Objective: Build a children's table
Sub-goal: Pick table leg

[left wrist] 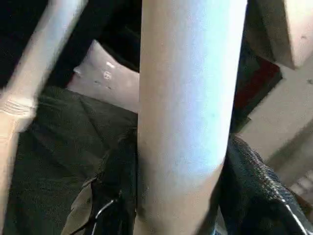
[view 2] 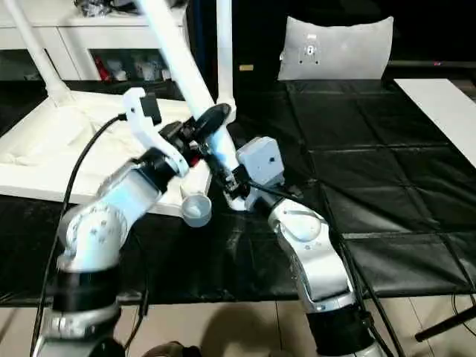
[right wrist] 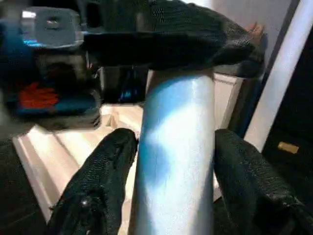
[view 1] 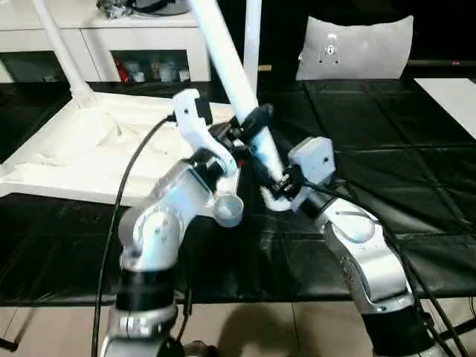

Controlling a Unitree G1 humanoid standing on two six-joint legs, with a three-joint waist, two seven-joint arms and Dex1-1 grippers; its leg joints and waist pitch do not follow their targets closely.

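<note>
The white table top (view 1: 89,149) lies upside down on the black mat (view 1: 387,193), with two legs already standing up in its far corners. A third white leg (view 1: 238,89) leans over the near corner. The left gripper (view 1: 249,126) pinches it higher up, while the right gripper (view 1: 277,186) sits around its lower end, fingers (right wrist: 105,176) maybe a bit loose.

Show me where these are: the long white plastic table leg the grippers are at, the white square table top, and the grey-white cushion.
long white plastic table leg (view 1: 227,63), left eye view, on its upper shaft.
white square table top (view 1: 67,152), left eye view, on its bare underside.
grey-white cushion (view 2: 342,48), right eye view, on its front face.
</note>
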